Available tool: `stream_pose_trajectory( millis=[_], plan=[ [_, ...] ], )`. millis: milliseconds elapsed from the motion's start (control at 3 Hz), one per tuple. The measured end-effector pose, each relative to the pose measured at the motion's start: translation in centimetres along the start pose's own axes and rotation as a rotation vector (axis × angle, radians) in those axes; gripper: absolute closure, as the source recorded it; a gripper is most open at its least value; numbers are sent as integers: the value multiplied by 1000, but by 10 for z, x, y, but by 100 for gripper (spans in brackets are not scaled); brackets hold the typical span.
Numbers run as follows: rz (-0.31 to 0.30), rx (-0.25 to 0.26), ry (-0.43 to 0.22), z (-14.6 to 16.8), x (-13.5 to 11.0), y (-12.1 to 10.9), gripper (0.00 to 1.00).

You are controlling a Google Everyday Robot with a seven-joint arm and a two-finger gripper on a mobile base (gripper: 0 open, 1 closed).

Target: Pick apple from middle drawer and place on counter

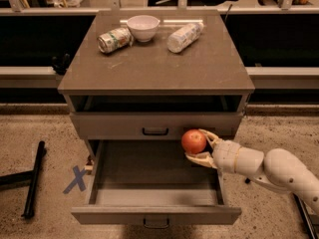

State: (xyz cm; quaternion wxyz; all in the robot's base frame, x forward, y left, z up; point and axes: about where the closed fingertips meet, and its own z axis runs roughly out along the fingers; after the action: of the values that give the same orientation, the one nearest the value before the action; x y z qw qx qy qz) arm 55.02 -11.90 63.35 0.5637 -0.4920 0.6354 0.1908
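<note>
The red-orange apple (193, 141) is held in my gripper (200, 145), whose fingers are shut on it from the right. Apple and gripper hang above the right rear part of the open middle drawer (154, 183), just in front of the shut drawer one level higher (154, 126). The open drawer is pulled far out and its grey-brown floor shows nothing inside. The counter (159, 63) is the flat grey-brown top slab above. My white arm (271, 168) reaches in from the lower right.
On the counter's far part lie a tipped can (113, 39), a white bowl (143, 27) and a lying bottle (183, 37). A dark bar (34, 178) and a blue X mark (76, 179) are on the floor at the left.
</note>
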Motion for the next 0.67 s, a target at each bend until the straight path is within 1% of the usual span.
stream_pose_trajectory(
  millis=[333, 667],
  plan=[
    [-36, 30, -8, -21, -27, -5, 100],
    [-72, 57, -32, -35, -52, -12, 100]
  ],
)
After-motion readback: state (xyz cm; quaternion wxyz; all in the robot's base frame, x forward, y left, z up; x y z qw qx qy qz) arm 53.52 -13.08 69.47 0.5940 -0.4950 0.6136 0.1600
